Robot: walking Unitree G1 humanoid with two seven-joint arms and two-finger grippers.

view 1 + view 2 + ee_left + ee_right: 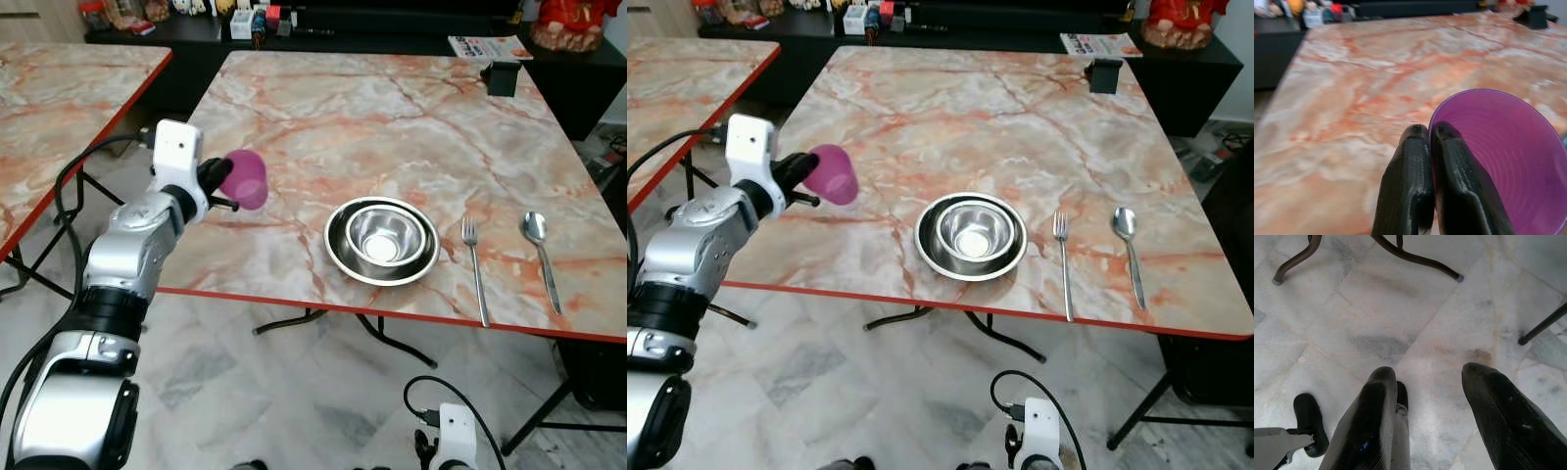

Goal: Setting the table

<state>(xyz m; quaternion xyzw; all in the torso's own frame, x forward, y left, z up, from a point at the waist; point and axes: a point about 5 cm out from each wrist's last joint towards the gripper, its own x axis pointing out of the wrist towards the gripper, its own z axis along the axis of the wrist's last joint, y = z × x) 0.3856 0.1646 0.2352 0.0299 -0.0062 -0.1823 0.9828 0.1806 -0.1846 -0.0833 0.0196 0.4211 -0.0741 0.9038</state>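
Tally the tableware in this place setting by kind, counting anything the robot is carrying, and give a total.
Bowls: 2, nested steel bowls
Forks: 1, fork
Spoons: 1, spoon
Cups: 1, purple cup, pinched at its rim by the left tool over the table edge
Total: 5

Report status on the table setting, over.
Left end effector pinching purple cup by its rim, above table near its left edge. Right end effector open, hanging idle over floor. Bowls, fork, spoon set. Nothing obstructing.
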